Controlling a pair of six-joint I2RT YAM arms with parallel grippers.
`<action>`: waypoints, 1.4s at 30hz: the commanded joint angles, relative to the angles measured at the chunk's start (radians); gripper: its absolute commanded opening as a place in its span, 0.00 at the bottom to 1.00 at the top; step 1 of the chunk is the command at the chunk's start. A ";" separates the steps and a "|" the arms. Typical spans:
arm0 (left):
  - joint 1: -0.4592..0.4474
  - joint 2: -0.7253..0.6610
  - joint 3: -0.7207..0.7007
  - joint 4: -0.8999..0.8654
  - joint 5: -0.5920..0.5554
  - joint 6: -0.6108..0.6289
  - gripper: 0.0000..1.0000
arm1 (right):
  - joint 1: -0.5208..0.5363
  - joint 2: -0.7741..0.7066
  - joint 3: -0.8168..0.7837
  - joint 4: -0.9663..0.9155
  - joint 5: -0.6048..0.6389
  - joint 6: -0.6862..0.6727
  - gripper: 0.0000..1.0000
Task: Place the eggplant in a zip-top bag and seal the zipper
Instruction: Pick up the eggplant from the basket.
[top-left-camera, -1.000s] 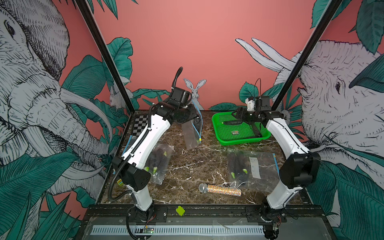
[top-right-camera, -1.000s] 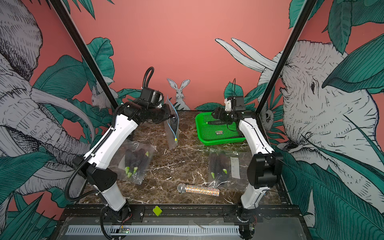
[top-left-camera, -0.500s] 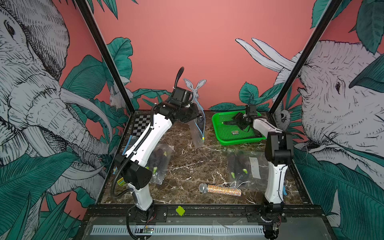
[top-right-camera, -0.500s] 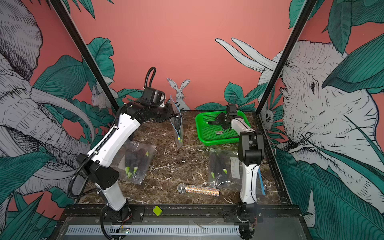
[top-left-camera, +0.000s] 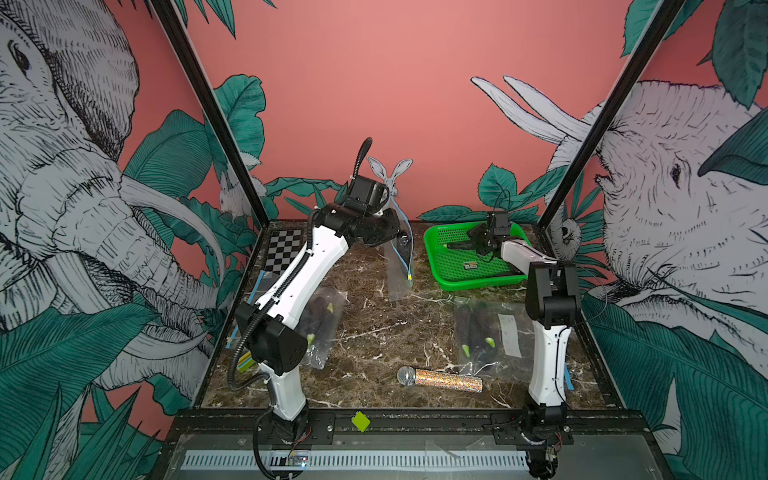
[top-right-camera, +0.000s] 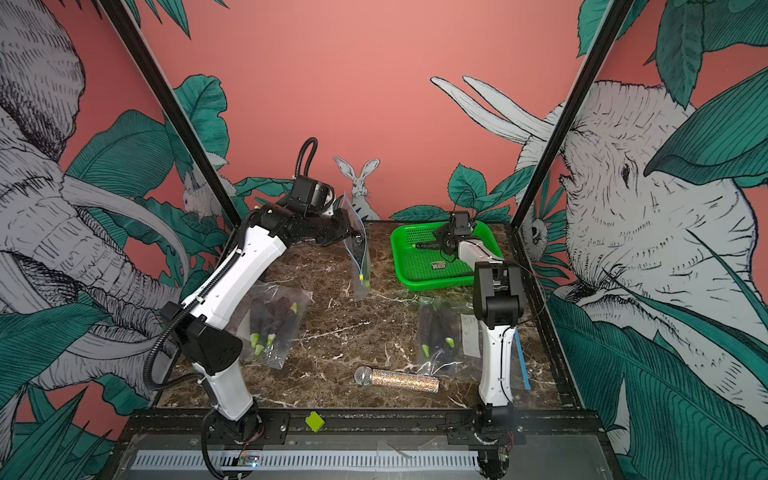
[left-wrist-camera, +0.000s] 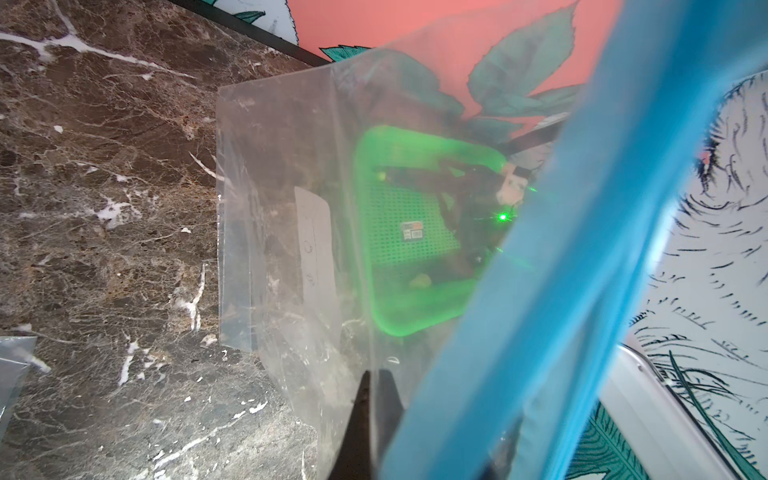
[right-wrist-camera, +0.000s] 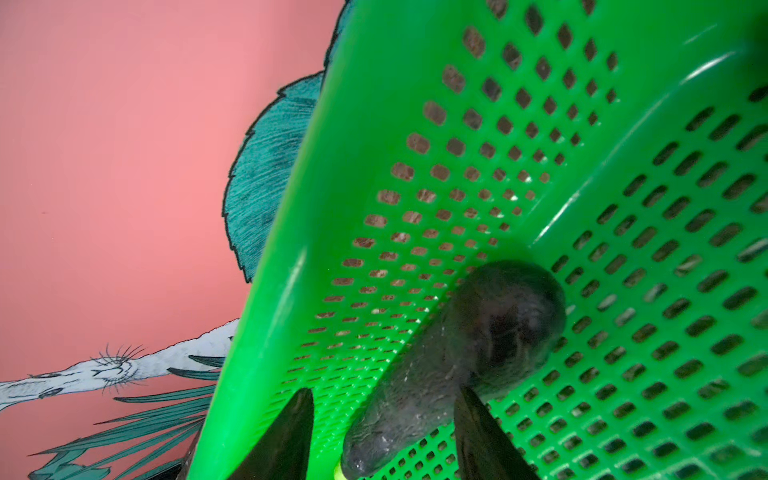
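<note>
Right, my left gripper (top-left-camera: 397, 237) is pinched tight on the clear zip-top bag (top-left-camera: 399, 286). The bag hangs over the marble table (top-left-camera: 374, 332), its blue zipper edge running down the side that faces the green basket (top-left-camera: 469, 284) (my left wrist view looks straight through the plastic). My right gripper (right-wrist-camera: 384, 392) sits low in that basket, fingers parted either side of the dark eggplant (right-wrist-camera: 490, 328), one finger clear of it. The eggplant lies on the basket floor, beside a wall.
</note>
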 joint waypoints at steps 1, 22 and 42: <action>0.007 -0.016 -0.010 0.012 0.003 -0.009 0.00 | 0.006 0.013 -0.031 0.052 0.036 0.025 0.52; 0.016 -0.026 -0.026 0.018 0.005 -0.009 0.00 | 0.013 0.086 -0.059 0.092 0.044 0.077 0.51; 0.016 -0.056 -0.069 0.031 0.001 -0.015 0.00 | -0.013 0.096 -0.078 0.227 0.012 0.025 0.32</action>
